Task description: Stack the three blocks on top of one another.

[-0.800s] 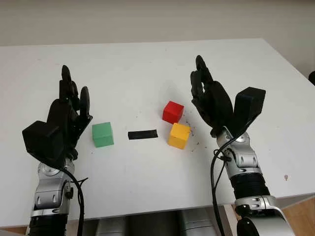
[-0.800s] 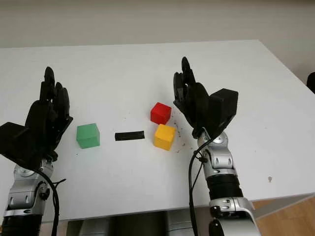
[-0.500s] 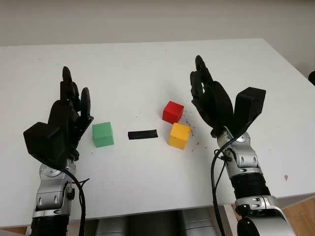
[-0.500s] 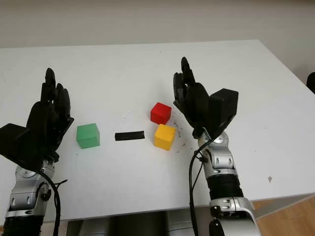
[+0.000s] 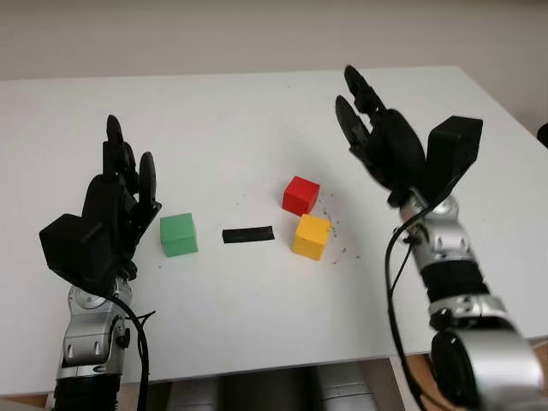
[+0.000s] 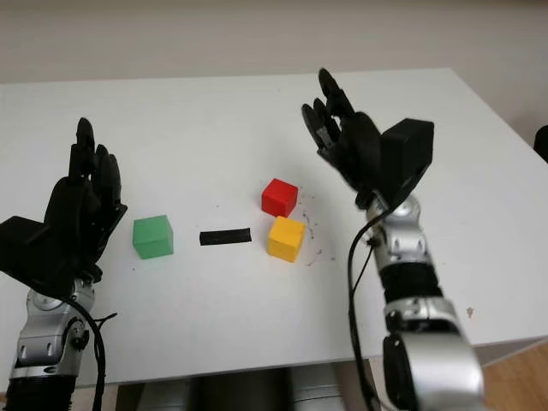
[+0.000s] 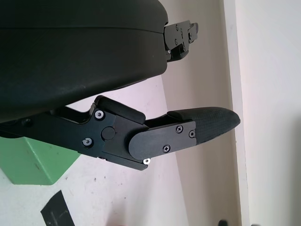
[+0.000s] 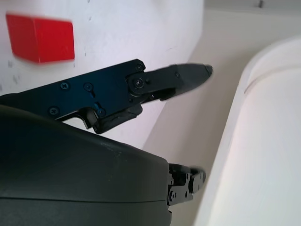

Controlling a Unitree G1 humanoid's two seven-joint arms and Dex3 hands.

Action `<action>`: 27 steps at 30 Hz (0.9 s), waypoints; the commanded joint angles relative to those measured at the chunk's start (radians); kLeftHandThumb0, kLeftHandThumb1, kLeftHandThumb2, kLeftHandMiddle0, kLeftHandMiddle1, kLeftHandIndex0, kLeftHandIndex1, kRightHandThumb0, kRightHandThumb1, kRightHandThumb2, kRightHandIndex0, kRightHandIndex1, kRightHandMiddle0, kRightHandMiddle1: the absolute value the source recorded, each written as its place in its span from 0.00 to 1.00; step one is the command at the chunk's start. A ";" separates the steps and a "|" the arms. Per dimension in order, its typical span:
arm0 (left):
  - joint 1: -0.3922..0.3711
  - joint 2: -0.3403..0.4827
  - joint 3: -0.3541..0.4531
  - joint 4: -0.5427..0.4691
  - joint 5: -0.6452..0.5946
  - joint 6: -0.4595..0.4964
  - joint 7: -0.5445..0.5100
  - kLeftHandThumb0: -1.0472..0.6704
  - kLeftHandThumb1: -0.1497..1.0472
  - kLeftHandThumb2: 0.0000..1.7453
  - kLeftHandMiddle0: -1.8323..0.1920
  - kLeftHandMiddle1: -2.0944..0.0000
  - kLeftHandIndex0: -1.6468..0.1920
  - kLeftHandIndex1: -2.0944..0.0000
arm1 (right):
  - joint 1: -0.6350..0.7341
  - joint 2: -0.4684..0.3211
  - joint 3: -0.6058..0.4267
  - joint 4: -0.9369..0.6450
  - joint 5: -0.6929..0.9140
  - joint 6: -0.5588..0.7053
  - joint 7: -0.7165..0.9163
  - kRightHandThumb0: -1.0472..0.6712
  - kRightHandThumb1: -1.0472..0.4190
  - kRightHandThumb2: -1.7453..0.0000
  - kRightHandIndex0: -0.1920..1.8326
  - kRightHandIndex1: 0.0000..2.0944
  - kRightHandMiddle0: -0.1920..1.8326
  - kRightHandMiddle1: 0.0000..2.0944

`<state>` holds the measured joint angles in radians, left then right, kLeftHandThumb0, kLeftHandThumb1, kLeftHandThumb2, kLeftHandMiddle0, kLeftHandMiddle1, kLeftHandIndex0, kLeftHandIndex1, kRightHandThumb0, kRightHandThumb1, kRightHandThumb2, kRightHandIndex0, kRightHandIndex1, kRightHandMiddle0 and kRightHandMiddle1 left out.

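In the head views you see the white table [image 5: 240, 111] with the three blocks lying separately on it, none of them stacked. The green block [image 5: 179, 235] sits in the left-centre of the frame, just beside your left hand [image 5: 120, 193], which is at the lower left and holds nothing, its fingers released and pointing toward the upper edge. A short strip of black tape [image 5: 248, 234] lies flat in the centre of the frame, between the green block and the yellow block [image 5: 311, 236]. The yellow block is a little right of centre, and the red block [image 5: 300, 195] stands just above it in the picture, very near it; you cannot tell whether their corners touch. Your right hand [image 5: 377, 128] is in the upper right of the frame, raised above the table surface and to the right of the red block, not touching any block; it is also released and grasps nothing. In the left wrist view the green block [image 7: 33, 162] appears close under the black hand shell.
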<state>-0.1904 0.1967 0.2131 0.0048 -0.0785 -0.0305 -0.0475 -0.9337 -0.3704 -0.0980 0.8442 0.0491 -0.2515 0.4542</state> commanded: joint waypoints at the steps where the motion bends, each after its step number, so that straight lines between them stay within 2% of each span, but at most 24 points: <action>1: 0.008 0.001 0.001 -0.011 -0.001 -0.002 0.001 0.18 1.00 0.35 1.00 1.00 1.00 1.00 | -0.074 -0.033 0.036 0.064 -0.041 -0.052 0.030 0.34 0.14 0.97 0.27 0.15 0.14 0.36; 3: 0.012 0.003 0.000 -0.016 0.004 -0.004 0.003 0.18 1.00 0.35 1.00 1.00 1.00 1.00 | -0.122 -0.065 0.081 0.118 -0.110 -0.128 0.036 0.35 0.16 0.98 0.28 0.17 0.13 0.41; 7: 0.020 0.001 -0.002 -0.027 0.006 0.001 0.005 0.19 1.00 0.35 1.00 1.00 1.00 1.00 | -0.204 -0.105 0.158 0.226 -0.220 -0.245 0.048 0.35 0.20 0.98 0.28 0.18 0.15 0.39; 11: 0.030 0.003 0.000 -0.048 0.004 0.019 0.005 0.19 1.00 0.35 1.00 1.00 1.00 1.00 | -0.264 -0.140 0.258 0.284 -0.361 -0.304 0.010 0.33 0.20 0.97 0.25 0.17 0.13 0.38; 12: 0.029 0.003 0.002 -0.049 0.001 0.021 0.004 0.19 1.00 0.35 1.00 1.00 1.00 1.00 | -0.278 -0.153 0.298 0.290 -0.415 -0.332 -0.009 0.32 0.19 0.97 0.24 0.16 0.13 0.35; 14: 0.031 0.004 0.004 -0.053 -0.004 0.024 0.002 0.19 1.00 0.35 1.00 1.00 1.00 1.00 | -0.298 -0.168 0.347 0.305 -0.483 -0.373 -0.036 0.31 0.18 0.97 0.23 0.11 0.21 0.21; 16: 0.033 0.006 0.004 -0.056 -0.002 0.026 0.001 0.19 1.00 0.36 1.00 1.00 1.00 1.00 | -0.318 -0.176 0.393 0.316 -0.544 -0.397 -0.063 0.31 0.18 0.97 0.22 0.08 0.25 0.14; 19: 0.040 0.006 0.002 -0.062 0.003 0.031 0.003 0.19 1.00 0.36 1.00 1.00 1.00 1.00 | -0.343 -0.186 0.478 0.311 -0.659 -0.430 -0.132 0.31 0.18 0.97 0.20 0.06 0.26 0.11; 23: 0.044 0.006 0.000 -0.065 0.008 0.035 0.004 0.19 1.00 0.36 1.00 1.00 1.00 1.00 | -0.352 -0.186 0.538 0.311 -0.734 -0.477 -0.208 0.36 0.19 0.97 0.20 0.05 0.28 0.10; 27: 0.045 0.005 0.000 -0.067 0.008 0.040 0.004 0.18 1.00 0.36 1.00 1.00 1.00 1.00 | -0.356 -0.194 0.608 0.312 -0.830 -0.524 -0.339 0.34 0.19 0.97 0.21 0.05 0.30 0.10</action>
<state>-0.1518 0.1972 0.2144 -0.0388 -0.0723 0.0058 -0.0440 -1.2551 -0.5470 0.4898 1.1599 -0.7613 -0.7620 0.1437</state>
